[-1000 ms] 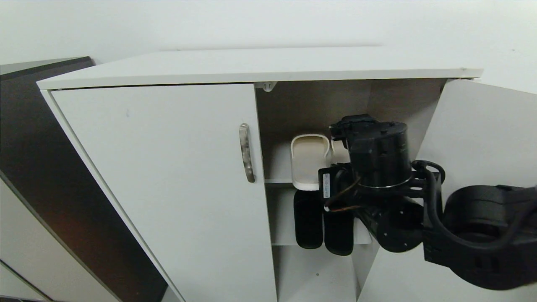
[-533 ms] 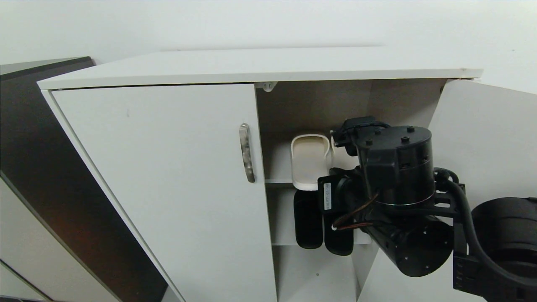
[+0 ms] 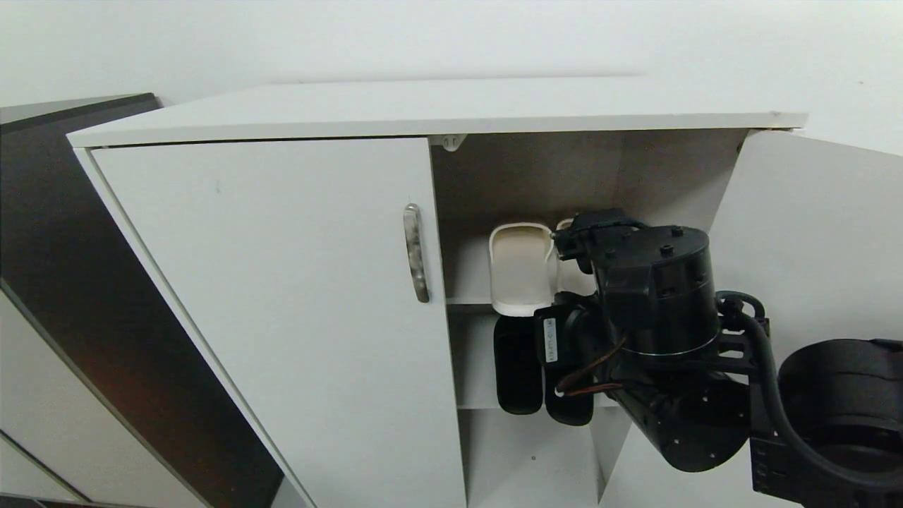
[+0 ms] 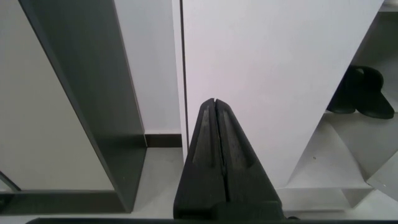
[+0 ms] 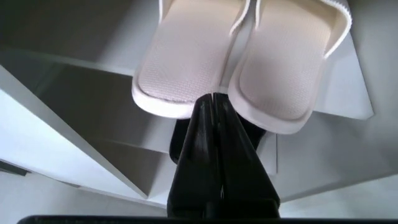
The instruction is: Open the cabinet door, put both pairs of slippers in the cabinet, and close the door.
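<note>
Inside the open cabinet (image 3: 423, 106), white slippers (image 5: 283, 62) lie just beyond the closed right gripper (image 5: 213, 97), perhaps touching it.

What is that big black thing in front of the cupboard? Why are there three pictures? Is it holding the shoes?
The black thing is the robot's right arm. Each of its two arms ends in a two-fingered hand. The big picture comes from a camera on the robot's head. It looks at a white cabinet whose right door is open and left door is shut. The two small pictures come from cameras on the wrists, so each shows its own hand. Inside, white slippers lie on the upper shelf and black slippers on the shelf below. The right hand is pinched shut just in front of the white slippers, holding nothing. The left hand is shut too, empty, facing the closed door.
</note>
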### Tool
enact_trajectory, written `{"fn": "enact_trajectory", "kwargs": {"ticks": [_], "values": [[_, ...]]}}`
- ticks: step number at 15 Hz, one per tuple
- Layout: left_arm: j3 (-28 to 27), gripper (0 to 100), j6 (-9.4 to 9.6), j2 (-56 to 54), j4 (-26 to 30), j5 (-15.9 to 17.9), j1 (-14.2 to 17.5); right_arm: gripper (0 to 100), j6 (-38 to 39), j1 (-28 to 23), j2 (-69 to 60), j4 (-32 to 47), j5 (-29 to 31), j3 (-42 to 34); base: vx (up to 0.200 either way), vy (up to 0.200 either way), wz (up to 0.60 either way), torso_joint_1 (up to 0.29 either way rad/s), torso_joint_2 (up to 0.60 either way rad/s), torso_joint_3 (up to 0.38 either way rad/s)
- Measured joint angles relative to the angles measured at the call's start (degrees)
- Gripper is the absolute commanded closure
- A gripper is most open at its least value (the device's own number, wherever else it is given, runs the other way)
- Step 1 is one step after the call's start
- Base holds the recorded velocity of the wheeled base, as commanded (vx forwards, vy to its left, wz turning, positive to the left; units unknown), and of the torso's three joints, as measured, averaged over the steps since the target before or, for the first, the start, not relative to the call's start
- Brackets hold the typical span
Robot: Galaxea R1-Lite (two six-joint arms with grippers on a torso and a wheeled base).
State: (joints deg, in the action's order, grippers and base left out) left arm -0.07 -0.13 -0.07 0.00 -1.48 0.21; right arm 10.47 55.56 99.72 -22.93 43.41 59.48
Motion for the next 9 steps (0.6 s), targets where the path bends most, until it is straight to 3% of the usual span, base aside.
{"fn": "enact_trajectory", "kwargs": {"ticks": [9], "values": [[-0.02, 100, -0.02, 0.00, 0.00, 0.02, 0.04, 100, 0.06, 0.02, -0.24, -0.05, -2.24, -0.88, -0.200, 0.000, 0.00, 0.001, 0.00, 0.004]]}}
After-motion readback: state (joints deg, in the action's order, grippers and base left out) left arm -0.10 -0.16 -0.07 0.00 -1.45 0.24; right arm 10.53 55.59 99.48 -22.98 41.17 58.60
